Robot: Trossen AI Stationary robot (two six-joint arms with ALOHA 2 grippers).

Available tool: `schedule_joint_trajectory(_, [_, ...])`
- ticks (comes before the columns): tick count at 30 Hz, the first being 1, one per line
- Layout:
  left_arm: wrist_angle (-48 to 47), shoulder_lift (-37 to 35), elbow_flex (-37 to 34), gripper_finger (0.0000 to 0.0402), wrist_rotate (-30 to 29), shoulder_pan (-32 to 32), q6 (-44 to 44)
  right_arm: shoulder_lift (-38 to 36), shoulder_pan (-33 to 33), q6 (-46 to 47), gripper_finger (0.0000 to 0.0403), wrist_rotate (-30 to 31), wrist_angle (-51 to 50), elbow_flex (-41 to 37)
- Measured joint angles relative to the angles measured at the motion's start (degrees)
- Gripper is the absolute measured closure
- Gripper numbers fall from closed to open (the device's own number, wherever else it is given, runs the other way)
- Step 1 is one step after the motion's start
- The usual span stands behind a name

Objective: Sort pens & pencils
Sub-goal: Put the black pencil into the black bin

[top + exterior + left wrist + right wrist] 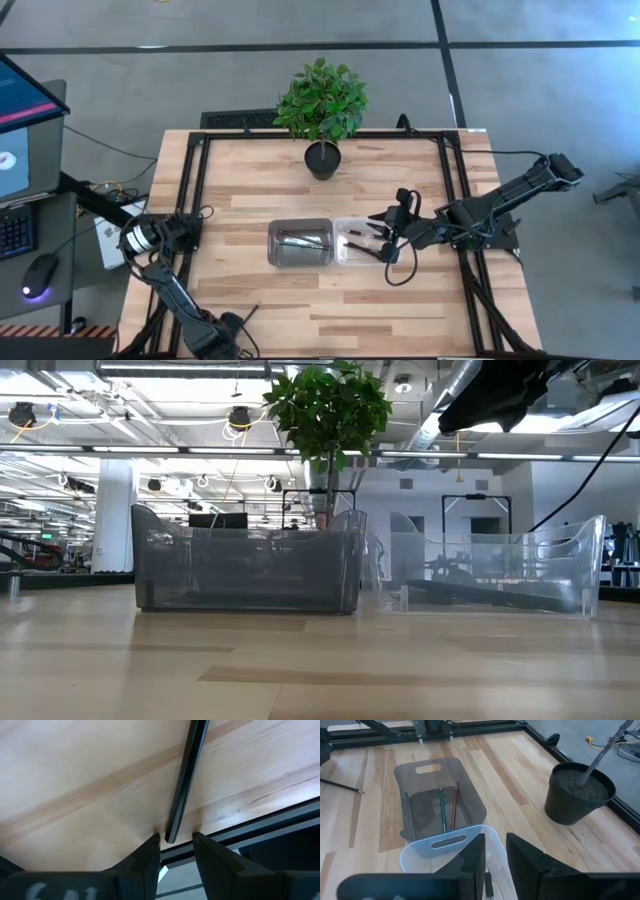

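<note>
Sorting is judged nearly done: one stick is left outside the bins.

At the table's front edge, the left gripper [176,840] is held open, its fingers set either side of the end of a thin, straight, dark stick [187,775], taken to be the last pencil and lying flat on the pale planked wood. Two slim pencils [448,809], one green and one red, are seen in the smoky grey bin [300,224]. Glossy dark pens [480,592] are seen in the clear bin [350,223] touching it. The right gripper [495,852] is held above that bin, slightly parted and empty.
</note>
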Motion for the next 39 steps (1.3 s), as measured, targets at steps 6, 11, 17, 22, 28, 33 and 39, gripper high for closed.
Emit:
schedule_joint_trajectory(6, [-0.4,0.0,0.0,0.0291,-1.2,0.0,-0.2,0.0,0.0,0.0,0.0301,-0.1,0.0,0.0])
schedule_joint_trajectory(11, [-1.1,0.0,0.0,0.0291,-2.3,0.0,-0.2,0.0,0.0,0.0,0.0301,-0.1,0.0,0.0])
schedule_joint_trajectory(17, [-1.6,-0.1,0.0,0.0291,-3.4,-0.1,-0.2,0.0,0.0,0.0,0.0301,-0.1,0.0,0.0])
schedule_joint_trajectory(22, [-1.9,-0.1,0.0,0.0291,-4.4,-0.1,0.5,0.0,0.0,0.0,0.0301,-0.1,0.0,0.0])
schedule_joint_trajectory(28, [-2.6,-0.1,0.1,0.0291,-4.9,-0.1,0.7,0.0,0.0,0.0,0.0301,-0.2,0.0,0.0])
schedule_joint_trajectory(33, [-2.5,-0.2,0.1,0.0291,-5.2,-0.1,0.7,0.0,0.0,0.0,0.0301,-0.2,0.0,0.0])
schedule_joint_trajectory(39, [-2.4,-0.2,0.1,0.0291,-4.4,0.0,1.3,0.0,0.0,0.0,0.0301,-0.2,0.0,0.0])
